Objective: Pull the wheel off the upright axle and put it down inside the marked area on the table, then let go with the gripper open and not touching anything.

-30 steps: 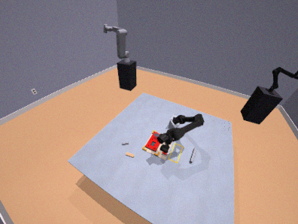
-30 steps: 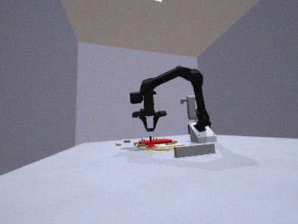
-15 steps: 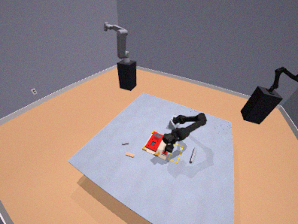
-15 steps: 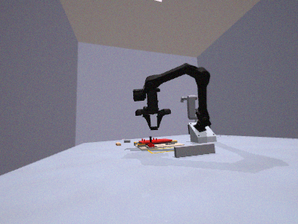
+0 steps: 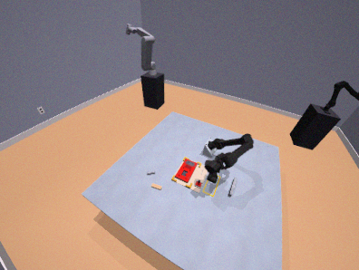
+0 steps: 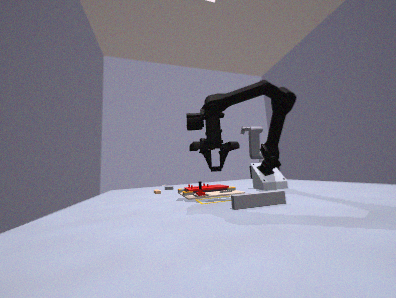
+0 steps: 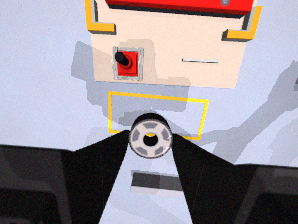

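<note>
Red axle base (image 5: 198, 183) (image 6: 201, 193) (image 7: 128, 69) with black axle (image 6: 200, 185) (image 7: 121, 58); yellow-outlined area (image 5: 214, 196) (image 6: 201, 203) (image 7: 109, 112); grey-and-white spoked wheel (image 7: 135, 147).
</note>
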